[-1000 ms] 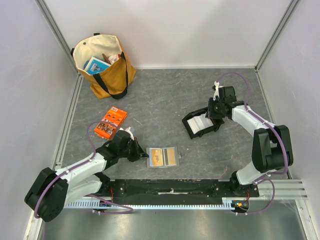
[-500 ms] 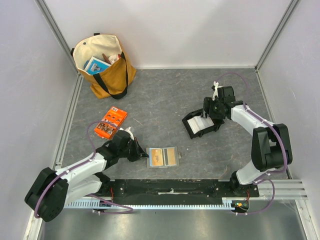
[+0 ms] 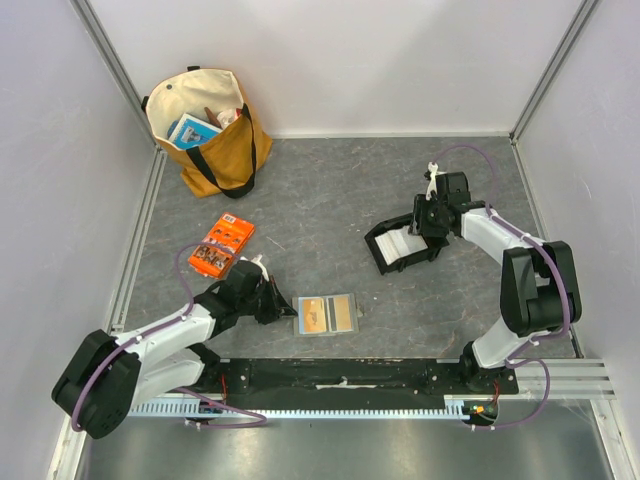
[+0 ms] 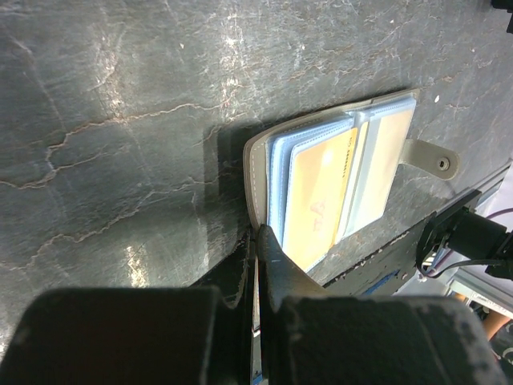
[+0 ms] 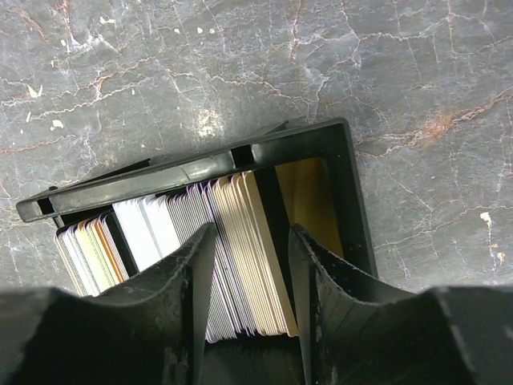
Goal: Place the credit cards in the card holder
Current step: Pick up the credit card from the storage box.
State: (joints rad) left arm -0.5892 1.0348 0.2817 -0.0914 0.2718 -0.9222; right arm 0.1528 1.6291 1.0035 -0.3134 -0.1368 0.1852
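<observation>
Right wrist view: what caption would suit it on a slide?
Right gripper, jaws apart, poised over credit cards standing in a black tray.

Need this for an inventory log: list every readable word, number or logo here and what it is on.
No text is legible.
Orange packet: print too small to read.
Yellow card in the card holder: faint lettering, too blurred.
Blue item in the tote bag: cover print too small.
</observation>
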